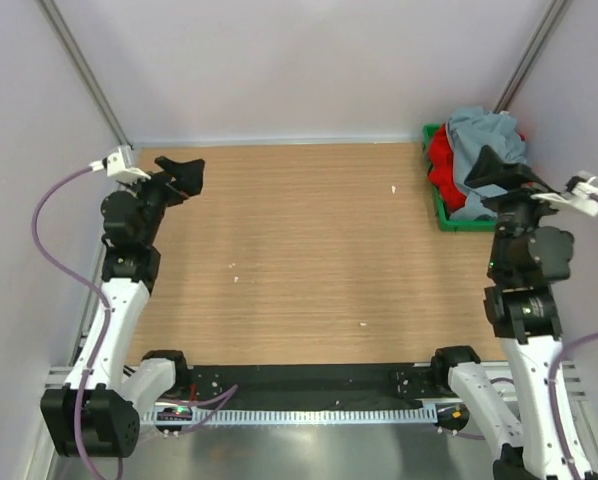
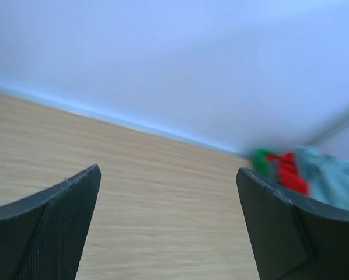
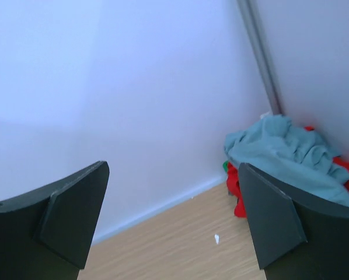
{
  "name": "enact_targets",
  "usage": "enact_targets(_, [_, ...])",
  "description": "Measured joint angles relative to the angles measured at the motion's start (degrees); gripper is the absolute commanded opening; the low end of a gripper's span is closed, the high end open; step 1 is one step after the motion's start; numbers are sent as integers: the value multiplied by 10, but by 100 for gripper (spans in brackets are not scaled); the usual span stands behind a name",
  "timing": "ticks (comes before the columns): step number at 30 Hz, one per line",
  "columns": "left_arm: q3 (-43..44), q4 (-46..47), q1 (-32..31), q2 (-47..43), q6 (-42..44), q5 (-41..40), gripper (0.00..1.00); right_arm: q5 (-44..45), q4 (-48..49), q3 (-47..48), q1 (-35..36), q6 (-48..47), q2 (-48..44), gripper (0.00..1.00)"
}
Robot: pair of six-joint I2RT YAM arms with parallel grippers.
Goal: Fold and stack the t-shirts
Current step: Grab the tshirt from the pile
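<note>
Left pincer [image 2: 167, 172] wide open, empty, right pincer [image 3: 173, 168] likewise (t-shirts [image 3: 279, 149] heaped beyond)

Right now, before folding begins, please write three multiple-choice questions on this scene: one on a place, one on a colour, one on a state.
1. Where are the shirts?
A) spread on the table
B) piled in the green bin, far right corner
C) stacked at the near edge

2. Which colour lies on top of the pile?
A) grey-blue
B) yellow
C) black

3. How are the left gripper and right gripper?
A) both shut
B) one shut on cloth
C) both open, empty

Key: B, the bin holds both; A, the grey-blue shirt covers the red shirt; C, fingers wide apart, nothing between.
</note>
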Motion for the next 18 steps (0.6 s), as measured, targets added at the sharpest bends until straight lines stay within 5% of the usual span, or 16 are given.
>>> enact_targets(4, [96, -71, 5, 62, -74, 185, 100, 74, -153, 162, -1, 14, 43, 100])
enact_targets(6, [133, -162, -5, 103, -68, 207, 100, 97, -227, 274, -5, 12, 128, 100])
enact_targets(12, [145, -477, -37, 83, 11, 118, 100, 56, -426, 586, -135, 17, 426, 92])
enact_targets(18, [136, -581, -38, -12, 48, 50, 100, -41, -525, 606, -252, 26, 589, 90])
